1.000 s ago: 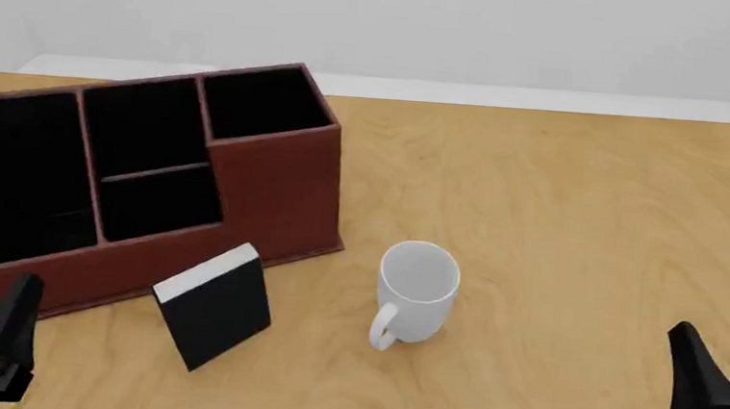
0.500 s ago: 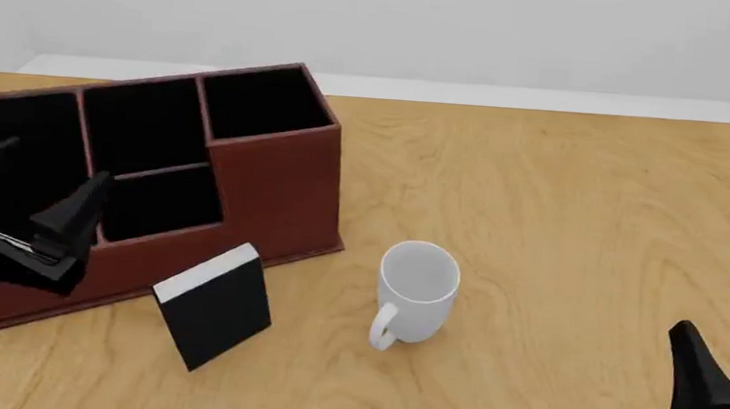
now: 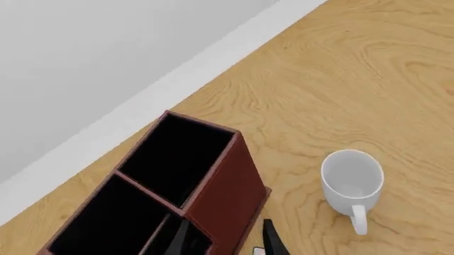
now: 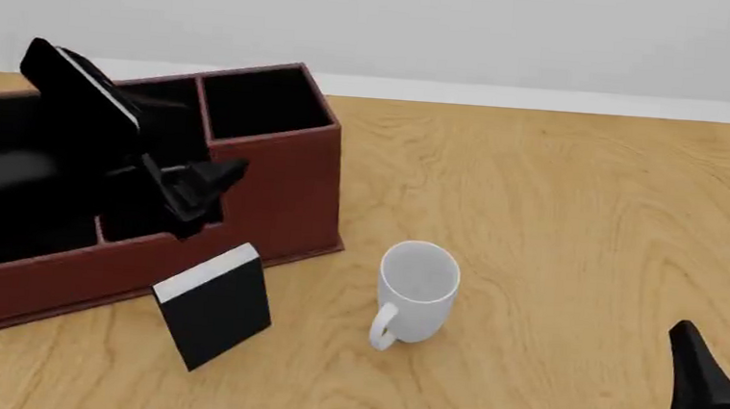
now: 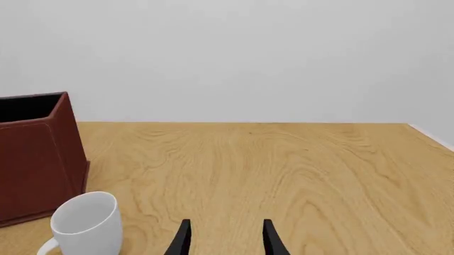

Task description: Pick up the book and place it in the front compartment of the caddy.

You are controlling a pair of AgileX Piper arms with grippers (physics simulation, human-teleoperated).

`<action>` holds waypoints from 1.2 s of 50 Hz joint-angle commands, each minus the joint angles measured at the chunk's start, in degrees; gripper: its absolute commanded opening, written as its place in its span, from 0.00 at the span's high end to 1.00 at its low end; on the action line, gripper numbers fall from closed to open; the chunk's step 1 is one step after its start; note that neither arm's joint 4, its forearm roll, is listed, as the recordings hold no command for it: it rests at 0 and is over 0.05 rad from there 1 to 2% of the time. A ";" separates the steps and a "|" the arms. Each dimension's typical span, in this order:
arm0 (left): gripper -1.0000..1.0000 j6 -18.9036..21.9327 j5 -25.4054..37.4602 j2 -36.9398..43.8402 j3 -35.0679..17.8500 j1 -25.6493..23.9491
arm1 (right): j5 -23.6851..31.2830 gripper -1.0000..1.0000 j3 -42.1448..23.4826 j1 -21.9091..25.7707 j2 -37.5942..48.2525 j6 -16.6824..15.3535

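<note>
Near the counter's (image 4: 570, 228) left edge, the caddy (image 4: 276, 193) stands with its black compartments open-topped. Book (image 4: 214, 305) rests on the counter just in front of the caddy's front wall, white page edge on the side nearest the caddy, not held. Left end effector (image 4: 196, 191) hangs over the caddy's front compartment, fingers apart, grasping nothing. White mug (image 4: 416, 287) stands right of the book, handle toward the near edge. Right end effector (image 5: 223, 239) sits low at the near right corner, released, empty.

left gripper (image 4: 199, 193) risen — now over caddy (image 4: 276, 198)
</note>
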 commanded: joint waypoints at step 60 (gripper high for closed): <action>0.00 4.49 10.10 2.14 10.14 -1.67 | -0.25 0.00 0.03 0.00 0.23 0.01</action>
